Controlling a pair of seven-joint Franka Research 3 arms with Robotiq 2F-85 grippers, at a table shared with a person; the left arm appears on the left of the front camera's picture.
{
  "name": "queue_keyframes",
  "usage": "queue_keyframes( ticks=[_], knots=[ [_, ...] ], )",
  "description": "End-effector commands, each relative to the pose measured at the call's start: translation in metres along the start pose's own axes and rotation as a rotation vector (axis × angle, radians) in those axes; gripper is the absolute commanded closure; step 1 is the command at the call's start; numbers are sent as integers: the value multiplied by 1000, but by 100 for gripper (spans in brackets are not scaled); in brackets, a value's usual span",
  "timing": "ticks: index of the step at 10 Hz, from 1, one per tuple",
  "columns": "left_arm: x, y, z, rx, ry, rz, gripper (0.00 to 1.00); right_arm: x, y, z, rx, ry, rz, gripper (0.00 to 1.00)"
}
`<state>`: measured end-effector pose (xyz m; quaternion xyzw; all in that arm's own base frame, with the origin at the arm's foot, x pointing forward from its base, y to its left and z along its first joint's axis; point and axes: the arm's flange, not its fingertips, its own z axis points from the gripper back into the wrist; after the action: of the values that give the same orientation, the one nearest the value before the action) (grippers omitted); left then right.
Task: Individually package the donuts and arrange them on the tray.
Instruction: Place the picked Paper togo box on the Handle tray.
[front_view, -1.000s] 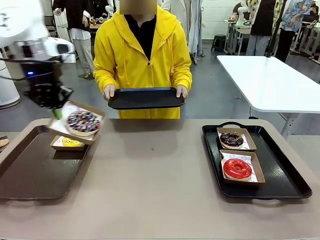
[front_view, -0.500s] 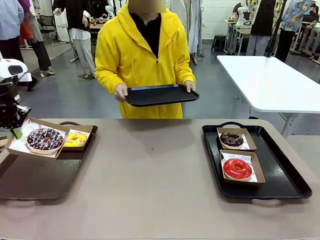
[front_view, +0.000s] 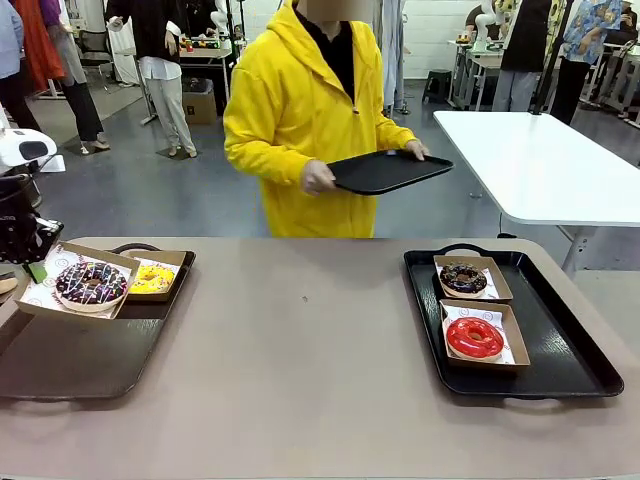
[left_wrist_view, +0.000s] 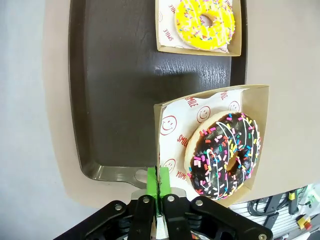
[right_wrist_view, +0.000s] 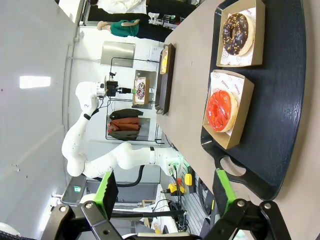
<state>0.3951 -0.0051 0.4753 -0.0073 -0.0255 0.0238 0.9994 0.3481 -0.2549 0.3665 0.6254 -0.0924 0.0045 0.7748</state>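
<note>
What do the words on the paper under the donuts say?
"SMILE": red print on the paper liner of the box under the sprinkled chocolate donut.
"YUM": same liner, near the bottom edge; what follows is hidden.
"SMILE": paper under the yellow donut.
Print under the red donut: too small to read.

four donuts (front_view: 475, 337), four cardboard boxes (front_view: 505, 350), three black trays (front_view: 570, 350), several people (front_view: 300, 120)

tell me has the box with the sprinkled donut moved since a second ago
Yes. The box in the left claw went left and down, from above the yellow donut's box to beside it, over the left tray.
</note>
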Motion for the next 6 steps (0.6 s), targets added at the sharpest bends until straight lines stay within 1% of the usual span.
queue_keyframes(
  ticks=[1,6],
  knots=[
    [-3,1,4,0,-1,6,99,-2,-1,3,0,18,14,0],
    [-1,0,2,0,-5,0,99,-2,-1,3,0,18,14,0]
  ],
)
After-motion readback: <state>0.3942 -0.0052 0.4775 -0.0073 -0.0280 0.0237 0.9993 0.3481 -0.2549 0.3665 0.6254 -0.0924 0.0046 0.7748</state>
